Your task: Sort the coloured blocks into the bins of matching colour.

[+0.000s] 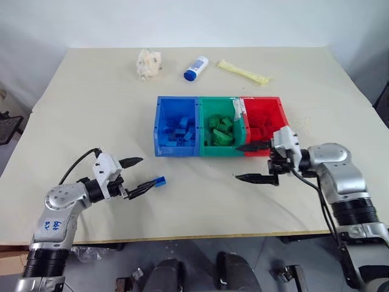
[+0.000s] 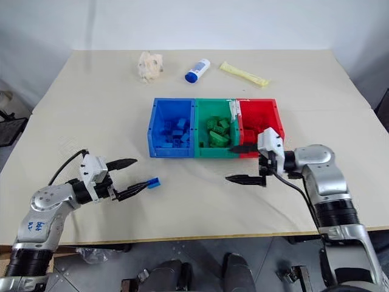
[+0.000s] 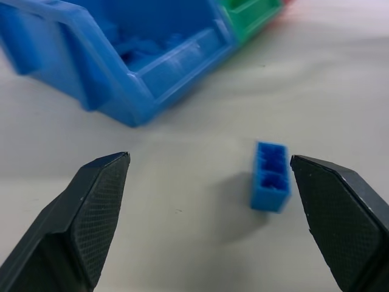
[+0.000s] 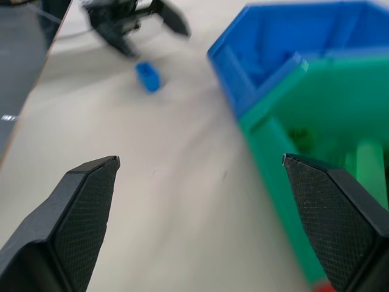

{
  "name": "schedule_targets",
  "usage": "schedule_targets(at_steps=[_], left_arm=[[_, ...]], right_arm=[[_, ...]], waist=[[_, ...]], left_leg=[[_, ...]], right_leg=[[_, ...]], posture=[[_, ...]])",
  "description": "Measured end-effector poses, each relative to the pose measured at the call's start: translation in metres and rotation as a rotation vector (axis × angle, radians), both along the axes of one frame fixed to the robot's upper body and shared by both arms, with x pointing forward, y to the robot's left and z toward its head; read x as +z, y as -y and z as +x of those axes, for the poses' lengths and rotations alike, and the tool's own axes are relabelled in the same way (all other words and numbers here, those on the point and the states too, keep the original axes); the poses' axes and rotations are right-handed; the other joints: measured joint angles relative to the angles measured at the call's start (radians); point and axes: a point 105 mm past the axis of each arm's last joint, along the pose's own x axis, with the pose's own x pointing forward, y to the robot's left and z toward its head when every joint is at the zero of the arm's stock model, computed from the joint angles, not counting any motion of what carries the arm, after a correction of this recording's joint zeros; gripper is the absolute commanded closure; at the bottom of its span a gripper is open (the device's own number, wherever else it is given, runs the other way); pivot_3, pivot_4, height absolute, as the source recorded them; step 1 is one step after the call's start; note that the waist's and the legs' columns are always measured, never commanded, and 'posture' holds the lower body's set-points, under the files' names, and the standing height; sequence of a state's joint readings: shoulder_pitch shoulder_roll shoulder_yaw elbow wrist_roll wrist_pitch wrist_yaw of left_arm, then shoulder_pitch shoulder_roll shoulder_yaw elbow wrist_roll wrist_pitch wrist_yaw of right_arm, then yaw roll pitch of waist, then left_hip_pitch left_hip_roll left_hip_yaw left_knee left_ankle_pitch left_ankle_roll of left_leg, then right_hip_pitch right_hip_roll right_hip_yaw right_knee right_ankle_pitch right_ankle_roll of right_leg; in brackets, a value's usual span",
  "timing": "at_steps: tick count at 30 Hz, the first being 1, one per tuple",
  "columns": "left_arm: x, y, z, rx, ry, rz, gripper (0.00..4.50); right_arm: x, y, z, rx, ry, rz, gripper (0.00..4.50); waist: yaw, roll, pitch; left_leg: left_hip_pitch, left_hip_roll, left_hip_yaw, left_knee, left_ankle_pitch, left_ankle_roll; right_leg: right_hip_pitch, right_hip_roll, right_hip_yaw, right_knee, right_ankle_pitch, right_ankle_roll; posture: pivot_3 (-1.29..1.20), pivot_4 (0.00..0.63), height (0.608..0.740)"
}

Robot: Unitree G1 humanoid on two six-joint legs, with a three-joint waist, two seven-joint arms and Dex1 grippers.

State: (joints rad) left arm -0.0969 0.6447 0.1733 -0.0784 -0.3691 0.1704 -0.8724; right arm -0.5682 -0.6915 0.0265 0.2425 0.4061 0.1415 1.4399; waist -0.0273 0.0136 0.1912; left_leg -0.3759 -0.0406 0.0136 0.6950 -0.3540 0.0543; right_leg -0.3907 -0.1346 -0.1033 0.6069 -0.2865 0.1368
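The bench (image 1: 91,91) carries everything, its pale top mostly bare toward the near edge. Toward its middle stand the three joined bins: the blue bin (image 1: 163,131) on the left, the green bin (image 1: 205,125) in the centre and the red bin (image 1: 276,112) on the right, each already holding bricks of its own colour. Near the far edge lie a crumpled pale wad (image 1: 149,64), a white bottle with a blue cap (image 1: 196,67) and a long yellow packet (image 1: 243,72), none of them part of the sorting.

The right gripper (image 1: 255,162) hangs just in front of the red bin with its jaws wide and nothing between them. The left gripper (image 1: 137,175) sits low over the bench, in front of and to the left of the blue bin, jaws also wide and empty.

One small blue brick (image 3: 270,184) lies loose on the bench, close by one finger of the left gripper and not yet clamped. The step in hand looks like the pick-up of this brick. The next move calls for centring the jaws on it, closing, then carrying it to the blue bin.
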Motion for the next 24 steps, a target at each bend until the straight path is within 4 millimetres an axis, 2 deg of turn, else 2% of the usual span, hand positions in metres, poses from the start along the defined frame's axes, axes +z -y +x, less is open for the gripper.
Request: schedule_targets(at_steps=[3, 7, 9, 14, 19, 24], left_arm=[[-0.007, -0.012, -0.014, 0.062, -0.052, 0.018, 0.0], [-0.01, -0.03, -0.052, 0.113, -0.084, 0.025, 0.0], [-0.01, -0.042, -0.069, 0.135, -0.093, 0.045, 0.0], [-0.001, -0.062, -0.096, 0.152, -0.08, 0.077, 0.0], [0.005, -0.068, -0.107, 0.149, -0.074, 0.085, 0.0], [0.01, -0.046, -0.1, 0.1, -0.029, 0.068, 0.0]], right_arm=[[0.001, 0.013, -0.003, -0.027, -0.013, 0.004, 0.01], [-0.004, 0.025, -0.011, -0.029, -0.047, 0.028, 0.01], [-0.002, 0.026, -0.012, -0.027, -0.047, 0.045, 0.01], [0.004, 0.028, -0.013, -0.015, -0.038, 0.072, 0.01], [0.006, 0.029, -0.013, -0.011, -0.037, 0.076, 0.01], [0.01, 0.027, -0.018, 0.017, -0.028, 0.094, 0.01]], waist=[[0.0, 0.0, 0.0], [0.003, 0.0, 0.0], [0.004, 0.001, 0.0], [0.019, 0.001, 0.001], [0.028, 0.002, 0.001], [0.026, 0.002, 0.001]], left_leg=[[0.0, 0.002, 0.0, -0.001, -0.001, -0.001], [0.0, 0.003, 0.0, -0.001, -0.001, -0.002], [0.0, 0.003, 0.0, 0.0, -0.001, -0.002], [0.002, 0.003, 0.0, 0.001, -0.002, -0.004], [0.002, 0.003, -0.002, 0.0, -0.003, -0.006], [0.003, 0.003, -0.002, -0.002, -0.002, -0.004]], right_leg=[[0.0, 0.0, 0.0, -0.002, -0.001, -0.001], [0.001, -0.001, 0.0, -0.004, -0.002, -0.003], [0.002, -0.001, 0.0, -0.006, -0.002, -0.003], [0.007, -0.003, -0.001, -0.015, -0.002, -0.004], [0.007, -0.004, -0.001, -0.015, -0.002, -0.004], [0.007, -0.004, -0.002, -0.015, -0.002, -0.004]], posture=[[0.0, 0.15, 0.74], [0.0, 0.15, 0.74], [0.0, 0.15, 0.74], [0.0, 0.15, 0.74], [0.0, 0.15, 0.74], [0.0, 0.15, 0.74]])
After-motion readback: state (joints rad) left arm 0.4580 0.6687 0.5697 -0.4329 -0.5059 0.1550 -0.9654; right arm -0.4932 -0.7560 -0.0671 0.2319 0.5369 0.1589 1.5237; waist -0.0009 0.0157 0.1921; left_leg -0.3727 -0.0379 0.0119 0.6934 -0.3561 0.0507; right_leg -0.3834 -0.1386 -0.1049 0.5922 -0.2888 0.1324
